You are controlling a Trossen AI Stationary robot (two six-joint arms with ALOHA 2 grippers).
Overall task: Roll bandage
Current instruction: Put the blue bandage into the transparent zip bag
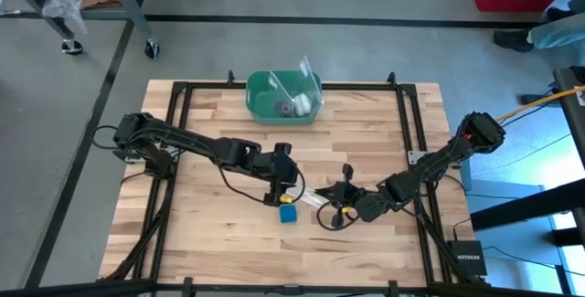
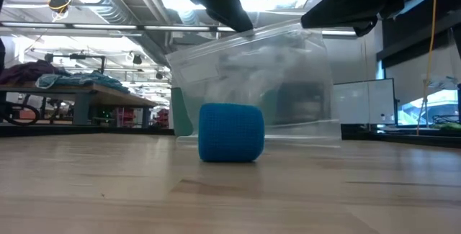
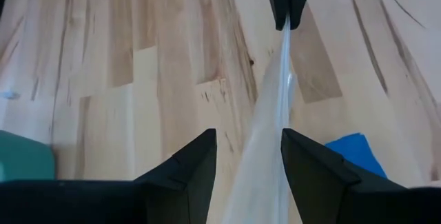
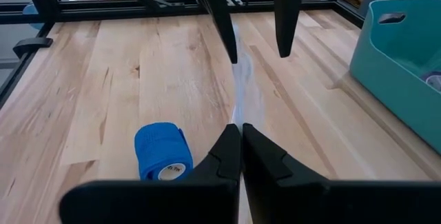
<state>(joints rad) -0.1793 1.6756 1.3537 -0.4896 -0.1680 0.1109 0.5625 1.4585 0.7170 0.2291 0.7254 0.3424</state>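
The bandage [image 1: 288,215] is already wound into a compact blue roll on the desk [image 1: 201,242], while a clear plastic bag [image 2: 274,83] is pinched by the right claw [image 4: 240,129], the left claw [image 3: 249,156] being spread around it.

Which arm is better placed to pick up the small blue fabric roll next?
Left. The left pincer is open, straddling the clear plastic bag without clamping it, and the small blue fabric roll stands just beside it. The right pincer is shut on the bag's edge.
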